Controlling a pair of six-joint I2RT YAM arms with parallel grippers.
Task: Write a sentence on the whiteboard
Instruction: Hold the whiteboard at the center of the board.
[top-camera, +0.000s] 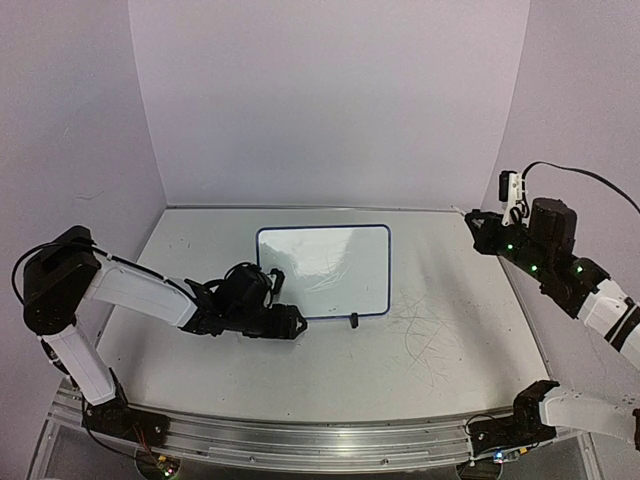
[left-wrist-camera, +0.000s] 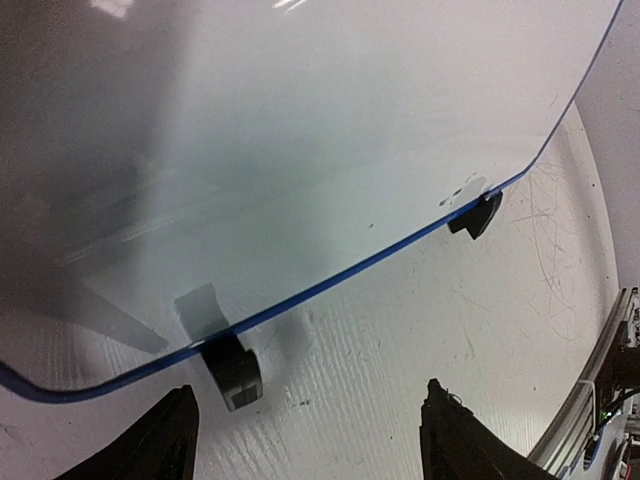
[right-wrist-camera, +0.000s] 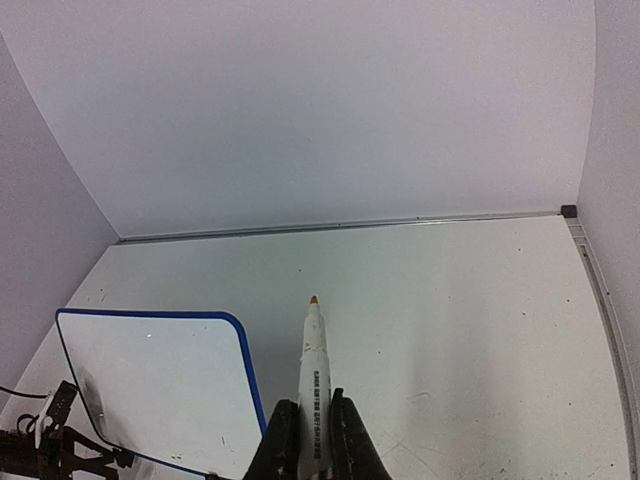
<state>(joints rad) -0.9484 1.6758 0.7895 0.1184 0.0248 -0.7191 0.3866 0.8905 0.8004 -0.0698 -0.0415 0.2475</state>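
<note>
- Pen poised, board blank: as I read it, the step in hand is carrying the white-barrelled marker pen (right-wrist-camera: 314, 375) to the small white whiteboard with the thin blue rounded frame (top-camera: 323, 270). The board sits mid-bench with its two black feet (left-wrist-camera: 235, 372) at the near edge. Its face bears no lettering, only faint grey streaks.
- To do it well, swing your right arm left and down. Pitch the wrist so that the orange-yellow tip (right-wrist-camera: 314, 300) meets the face near its far left corner, which leaves room for the whole line.
- Touch down lightly. The board looks light enough to skate on the scuffed white bench (top-camera: 330, 380) under a hard press.
- Brace the board before the first stroke. Your left pincer (left-wrist-camera: 310, 455) is well placed to pin the near-left corner of the frame, but keep it off the writing face.
- Right arm: it is raised high over the far right side of the bench, well apart from the board, with the wrist camera looking down across the surface. Your right pincer (right-wrist-camera: 314, 445) is clenched on the pen's barrel, tip uncapped and pointing ahead.
- Left arm: it is stretched low across the bench from the left, its forearm reaching to the board's near-left corner. That pincer is released, its dark fingers (left-wrist-camera: 168, 440) spread with nothing between them, just short of the blue near edge and close by the left foot.
</note>
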